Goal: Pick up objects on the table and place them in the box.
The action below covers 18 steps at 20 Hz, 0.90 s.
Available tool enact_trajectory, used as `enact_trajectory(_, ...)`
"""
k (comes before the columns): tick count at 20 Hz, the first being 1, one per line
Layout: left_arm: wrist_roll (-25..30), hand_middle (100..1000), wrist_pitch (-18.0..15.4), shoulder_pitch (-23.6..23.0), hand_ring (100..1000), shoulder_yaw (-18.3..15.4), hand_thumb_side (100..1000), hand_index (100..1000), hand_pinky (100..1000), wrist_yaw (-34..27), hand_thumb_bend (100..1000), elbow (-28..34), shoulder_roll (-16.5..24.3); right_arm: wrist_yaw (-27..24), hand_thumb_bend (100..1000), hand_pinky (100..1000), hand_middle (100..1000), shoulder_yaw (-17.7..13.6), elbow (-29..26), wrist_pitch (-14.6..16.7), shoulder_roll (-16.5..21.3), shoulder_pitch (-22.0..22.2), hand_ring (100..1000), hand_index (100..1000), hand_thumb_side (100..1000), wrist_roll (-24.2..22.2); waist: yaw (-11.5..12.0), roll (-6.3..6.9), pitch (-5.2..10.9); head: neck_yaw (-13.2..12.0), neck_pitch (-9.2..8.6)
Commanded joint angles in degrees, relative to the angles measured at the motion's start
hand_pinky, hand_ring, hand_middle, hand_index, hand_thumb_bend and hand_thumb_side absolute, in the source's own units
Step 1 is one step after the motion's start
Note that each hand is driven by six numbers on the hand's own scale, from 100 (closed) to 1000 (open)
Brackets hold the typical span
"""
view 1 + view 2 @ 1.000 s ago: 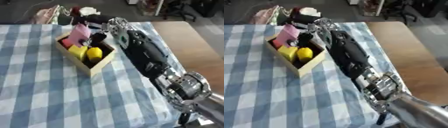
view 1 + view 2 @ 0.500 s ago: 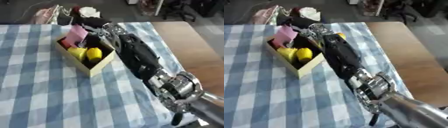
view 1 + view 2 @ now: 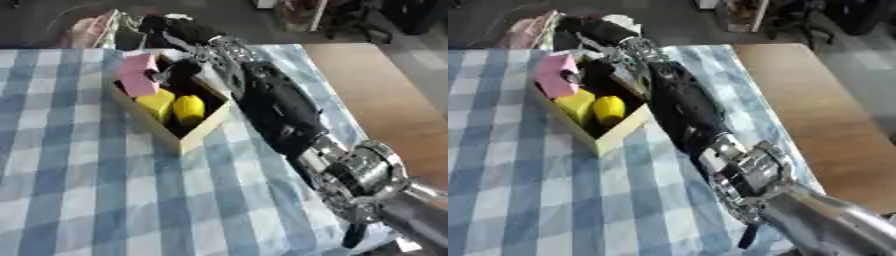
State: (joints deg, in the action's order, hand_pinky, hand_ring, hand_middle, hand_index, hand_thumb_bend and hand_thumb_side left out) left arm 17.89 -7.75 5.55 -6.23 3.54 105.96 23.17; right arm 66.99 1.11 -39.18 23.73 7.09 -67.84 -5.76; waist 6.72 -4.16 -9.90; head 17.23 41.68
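A wooden box [image 3: 191,140] stands on the blue-checked cloth [image 3: 79,190], upper left of centre. Inside lie a pink block [image 3: 137,76] and two yellow pieces [image 3: 188,108], with something dark [image 3: 181,70] at the far end that I cannot make out. My right arm [image 3: 280,110] reaches in from the lower right along the box's right side. Its black hand [image 3: 179,31] is over the box's far end; whether its fingers hold anything is hidden. My left hand shows in no view.
A pinkish bag [image 3: 91,31] and other clutter lie at the table's far edge behind the box. A bare brown tabletop [image 3: 389,95] adjoins on the right. Checked cloth stretches left of and in front of the box.
My right hand has moved a little to the left, staying over the box's far end. The pink block has moved to the left.
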Motion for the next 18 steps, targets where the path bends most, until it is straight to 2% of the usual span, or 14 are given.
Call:
enact_trajectory(1,0.2,594,0.0,0.5,523,-0.3,552,754,738,-0.1,100,0.9,0.8,-1.6,280,879,976,-0.8,-0.9,-1.2,2.8,-1.6,932,991,542,0.4,0.0,0.74,0.46,-0.1,-0.68)
enact_trajectory(4,0.2,594,0.1,0.3,523,-0.4,554,754,738,0.0,100,0.9,0.8,-2.5,254,864,960,-2.3,0.9,-4.1,4.4,-1.4,917,988,536,0.4,0.1,0.6,0.54,-0.3,-0.74)
enact_trajectory(6,0.2,594,0.2,0.3,523,-0.4,555,754,738,0.0,100,0.9,0.8,-2.9,227,852,947,-3.2,2.4,-6.5,5.4,-1.3,903,985,500,0.8,0.0,0.49,0.57,-0.3,-0.74)
enact_trajectory(12,0.2,594,0.2,0.1,523,-0.5,557,754,739,0.2,100,0.9,0.7,-3.8,185,829,926,-5.2,7.4,-13.2,8.1,-0.7,879,980,456,3.4,-0.2,0.35,0.47,-0.6,-0.89)
enact_trajectory(18,0.2,594,0.2,0.1,523,-0.6,557,754,740,0.3,100,0.9,0.7,-2.9,193,833,932,-5.6,11.3,-17.2,9.7,-0.2,885,974,441,4.2,-0.4,0.37,0.33,-0.3,-0.83)
